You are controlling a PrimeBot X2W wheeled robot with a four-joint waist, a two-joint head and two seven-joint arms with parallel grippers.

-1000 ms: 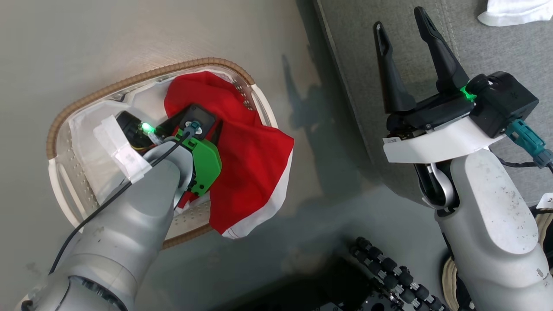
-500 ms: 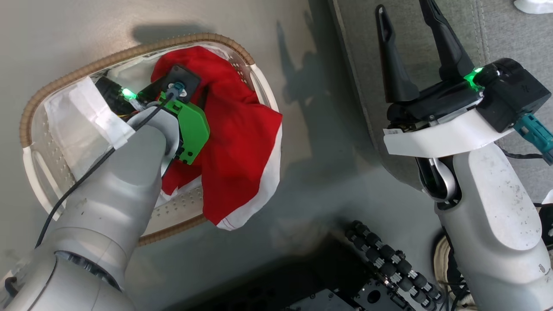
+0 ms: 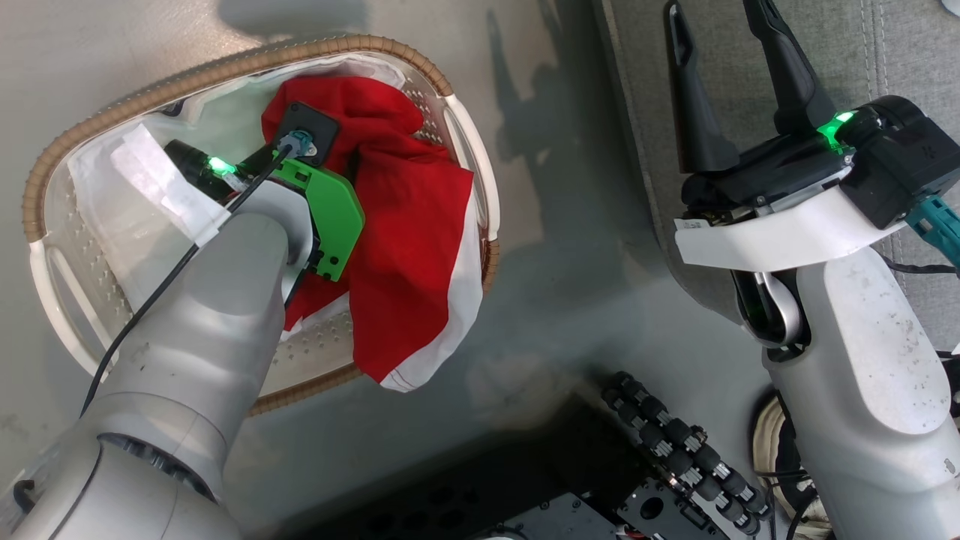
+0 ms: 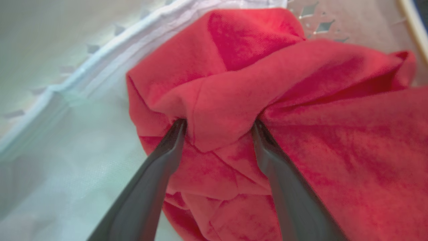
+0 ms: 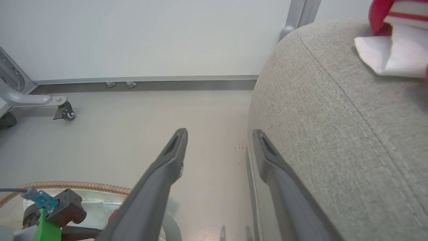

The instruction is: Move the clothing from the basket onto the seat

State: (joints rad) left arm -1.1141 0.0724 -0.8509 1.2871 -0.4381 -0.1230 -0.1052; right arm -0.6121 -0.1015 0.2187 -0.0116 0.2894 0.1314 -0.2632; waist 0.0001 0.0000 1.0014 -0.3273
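L pincer (image 4: 219, 125), jaws spread wide, straddles a bunched fold of the red clothing (image 4: 301, 100) inside the basket (image 3: 225, 66), tips pressed into cloth, nothing clamped yet. Fabric looks soft, light, limp; the raised fold betw. the tips seems the best hold. R pincer (image 3: 712, 11) gapes empty at the seat (image 3: 885, 60) edge.

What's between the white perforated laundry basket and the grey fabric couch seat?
A bare strip of smooth grey floor, partly in shadow; the head view shows it.
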